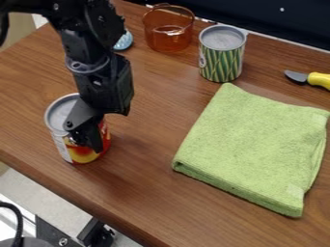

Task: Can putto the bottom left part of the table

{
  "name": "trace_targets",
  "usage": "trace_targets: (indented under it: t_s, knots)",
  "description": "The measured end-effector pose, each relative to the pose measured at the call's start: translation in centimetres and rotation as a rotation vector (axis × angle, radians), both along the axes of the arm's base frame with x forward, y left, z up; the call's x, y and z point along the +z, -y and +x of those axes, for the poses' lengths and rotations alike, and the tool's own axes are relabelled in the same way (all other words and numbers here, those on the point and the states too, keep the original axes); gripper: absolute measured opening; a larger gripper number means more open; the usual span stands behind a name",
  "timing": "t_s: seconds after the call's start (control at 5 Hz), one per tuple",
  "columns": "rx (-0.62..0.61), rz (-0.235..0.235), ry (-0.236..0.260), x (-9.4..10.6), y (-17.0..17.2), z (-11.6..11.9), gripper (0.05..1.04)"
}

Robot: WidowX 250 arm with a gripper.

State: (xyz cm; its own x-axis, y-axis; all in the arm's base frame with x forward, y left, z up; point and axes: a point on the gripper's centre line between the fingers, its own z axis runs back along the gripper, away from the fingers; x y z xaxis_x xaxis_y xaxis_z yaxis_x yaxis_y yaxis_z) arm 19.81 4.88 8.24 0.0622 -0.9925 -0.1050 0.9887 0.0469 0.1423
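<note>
On the wooden bench [142, 193], the black arm [97, 62] hangs over the red-and-yellow can [81, 154], upright near the lower-left edge. I can't tell whether its jaws grip; placing seems nearly finished, needing a gentle release, then a straight lift.

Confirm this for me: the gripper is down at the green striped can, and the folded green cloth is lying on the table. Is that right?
Not quite: the camera view shows the gripper down at the can with the red and yellow label, not at the green striped can. The folded green cloth is indeed lying on the table.
</note>
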Motion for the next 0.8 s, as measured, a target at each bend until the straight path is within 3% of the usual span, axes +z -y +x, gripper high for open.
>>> trace_targets:
  t_s: [0.2,0.4,0.6,0.8]
  knots:
    - [-0.086,0.032,-0.02,-0.1,-1.4,0.4,1.0]
    - [-0.081,0.049,-0.037,-0.2,-2.3,0.8,1.0]
    - [-0.073,0.031,-0.054,-0.3,-3.5,1.1,1.0]
    - [-0.028,0.025,-0.021,-0.3,-4.5,1.4,0.999]
